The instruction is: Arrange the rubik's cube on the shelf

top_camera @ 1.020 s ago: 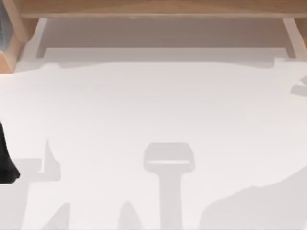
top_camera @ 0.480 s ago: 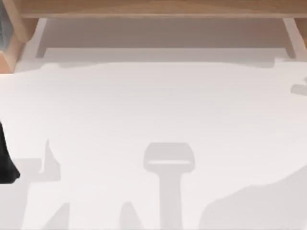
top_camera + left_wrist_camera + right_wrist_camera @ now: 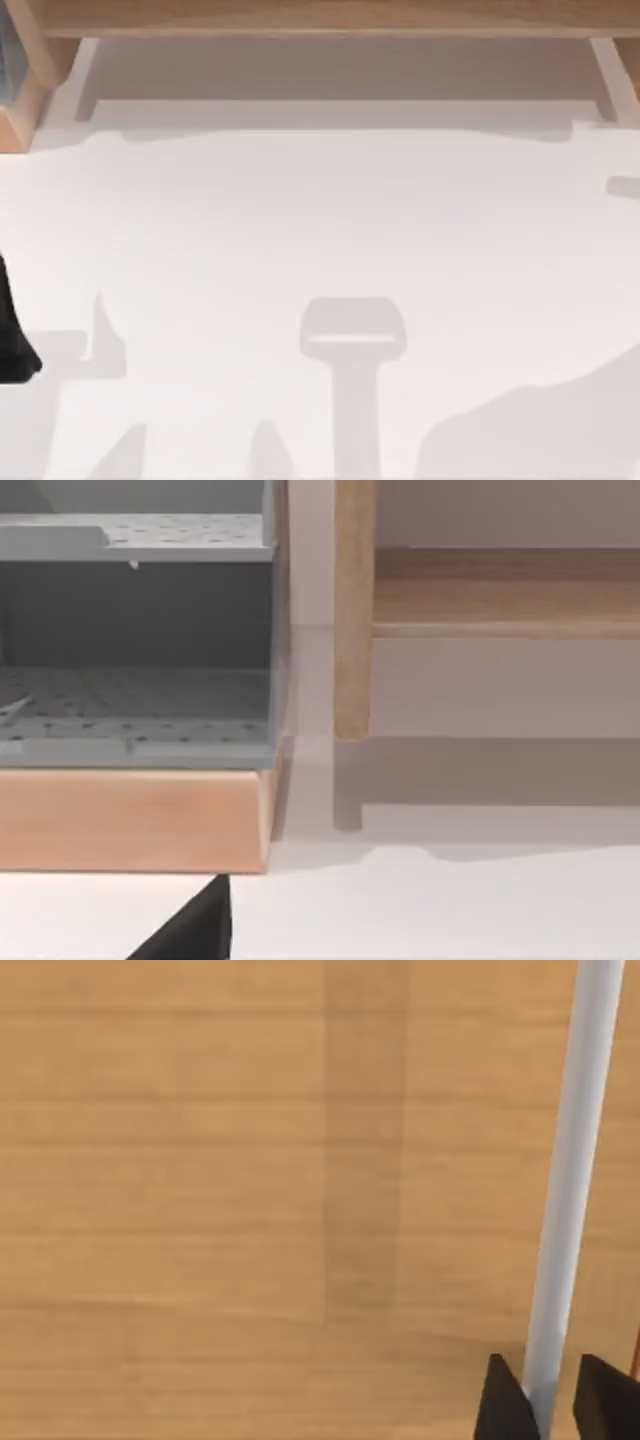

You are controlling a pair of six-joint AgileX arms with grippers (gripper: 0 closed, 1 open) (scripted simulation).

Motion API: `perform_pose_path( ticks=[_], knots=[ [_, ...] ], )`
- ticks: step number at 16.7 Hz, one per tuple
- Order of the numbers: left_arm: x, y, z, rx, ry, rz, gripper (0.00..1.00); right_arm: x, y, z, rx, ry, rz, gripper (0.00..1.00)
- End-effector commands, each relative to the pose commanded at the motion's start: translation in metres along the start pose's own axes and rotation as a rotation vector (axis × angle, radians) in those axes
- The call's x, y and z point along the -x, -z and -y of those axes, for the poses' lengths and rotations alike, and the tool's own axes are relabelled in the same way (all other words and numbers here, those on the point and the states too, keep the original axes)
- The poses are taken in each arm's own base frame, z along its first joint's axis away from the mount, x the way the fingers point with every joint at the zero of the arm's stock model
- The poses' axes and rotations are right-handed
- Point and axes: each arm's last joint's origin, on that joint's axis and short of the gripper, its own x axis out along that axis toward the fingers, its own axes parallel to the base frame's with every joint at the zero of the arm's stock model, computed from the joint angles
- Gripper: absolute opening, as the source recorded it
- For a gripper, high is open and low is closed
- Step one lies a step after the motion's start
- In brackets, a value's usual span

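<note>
Where the rubik's cube lies cannot be told. Over the shelf [image 3: 320, 15] board, the right end effector [image 3: 550, 1405] hangs with fingers narrowly parted around nothing. Its shadow [image 3: 625, 187] on the worktop [image 3: 320, 230] has shrunk to one patch, suggesting a small shift. The left arm [image 3: 10, 340] sits parked at the left edge.

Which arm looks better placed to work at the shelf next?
Probably the right. The right gripper is close against the shelf board, beside a pale upright. The left arm sits parked at the table's left edge.
</note>
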Motion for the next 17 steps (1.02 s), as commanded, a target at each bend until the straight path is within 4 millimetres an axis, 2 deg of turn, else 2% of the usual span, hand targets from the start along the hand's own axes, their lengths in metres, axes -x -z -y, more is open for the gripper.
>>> perform_pose_path(
  ticks=[11, 13, 17],
  knots=[
    [0.000, 0.000, 0.000, 0.000, 0.000, 0.000, 1.00, 0.004, 0.003, 0.002, 0.001, 0.006, 0.000, 0.00],
    [0.000, 0.000, 0.000, 0.000, 0.000, 0.000, 1.00, 0.017, 0.004, 0.005, 0.007, 0.019, -0.003, 0.00],
    [0.000, 0.000, 0.000, 0.000, 0.000, 0.000, 1.00, 0.053, -0.001, -0.007, -0.015, -0.025, -0.001, 0.00]
  ],
)
